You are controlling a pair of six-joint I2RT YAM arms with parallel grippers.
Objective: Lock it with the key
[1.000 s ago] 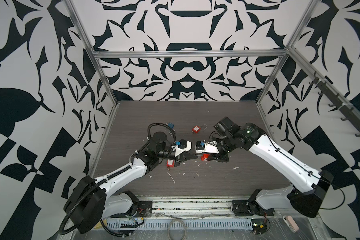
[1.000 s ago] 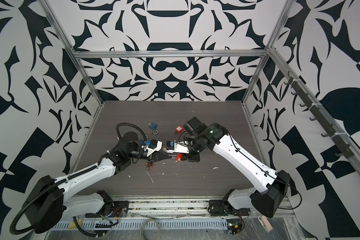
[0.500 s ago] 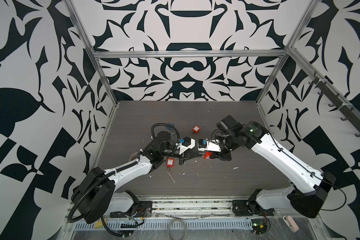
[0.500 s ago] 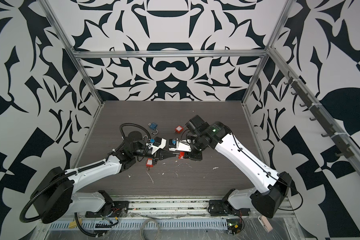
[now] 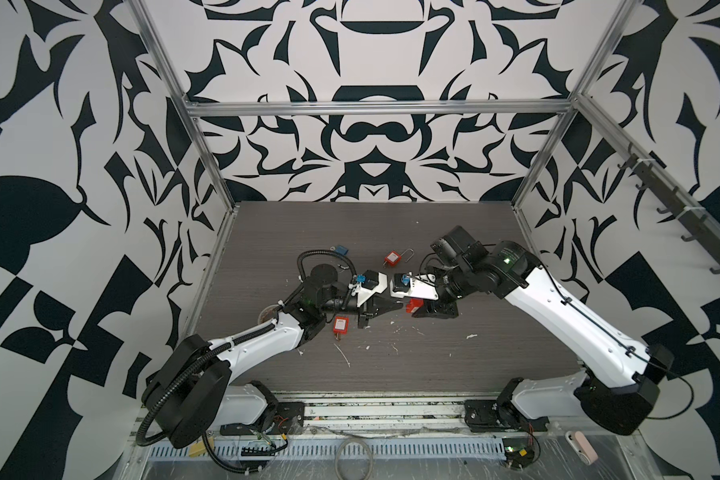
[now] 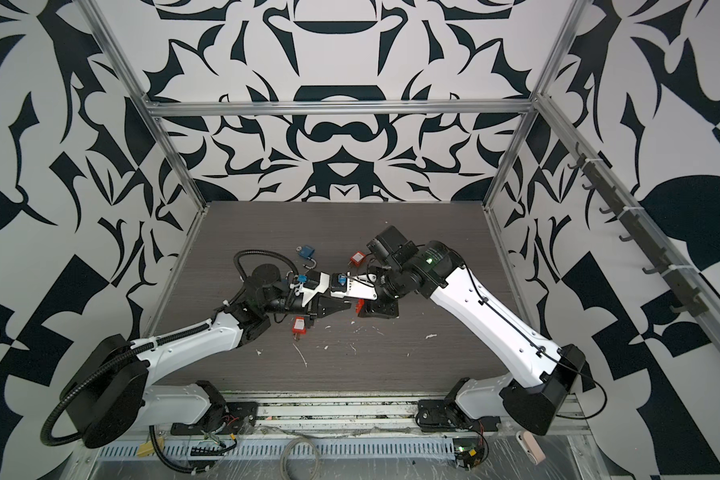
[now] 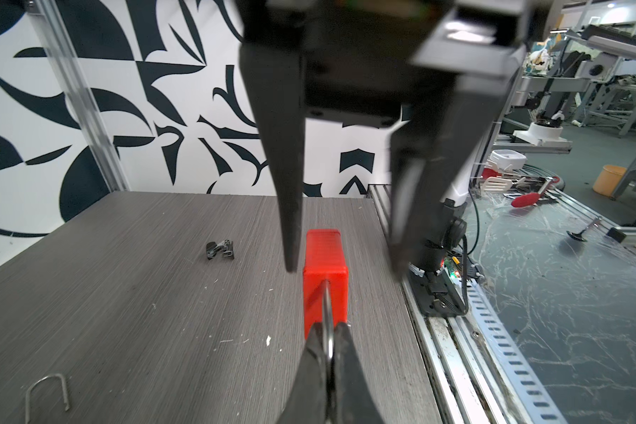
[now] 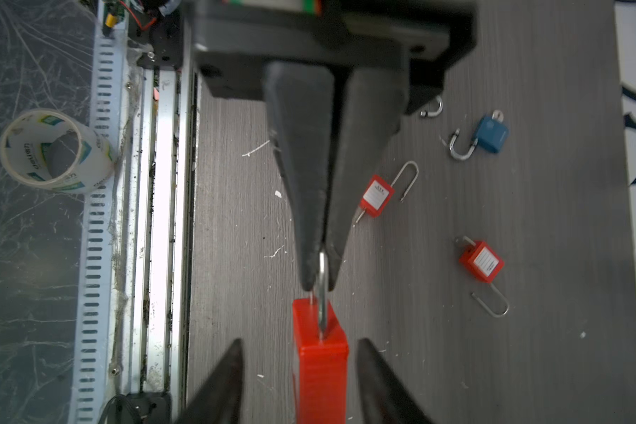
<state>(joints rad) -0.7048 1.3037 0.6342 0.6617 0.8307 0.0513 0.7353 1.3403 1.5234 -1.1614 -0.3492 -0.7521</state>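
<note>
Lock (image 7: 325,271): red body, held level over the counter (image 7: 125,293), spanning from one gripper to the other; seen in both top views where the two arms meet (image 5: 413,306) (image 6: 357,308).
Shackle (image 8: 322,312): bare metal, running from the lock's end straight into the left gripper's tips.
Left gripper (image 7: 327,330): pinched narrow on the shackle, carrying the lock by it; also seen from the right wrist (image 8: 320,282).
Right gripper (image 8: 300,343): jaws wide, one finger on each side of the lock's body with a gap on both sides; it grips nothing.
Key: cannot tell; the lock's end opposite the shackle faces into the right gripper and is hidden.
Second red lock (image 8: 376,196): flat on the counter just beside the left gripper's fingers, white label up, with a metal stub (image 8: 359,216) at its base.
Third red lock (image 8: 481,261): on the counter beyond both grippers, towards the back wall, shackle swung open.
Blue lock (image 8: 490,134): farther behind the left gripper, shackle open, with a loose shackle (image 8: 432,108) near it.
Scraps (image 5: 344,353): white bits on the counter in front of the left gripper.
Tape roll (image 8: 54,150): off the counter, past the front rail, well apart from both grippers.
</note>
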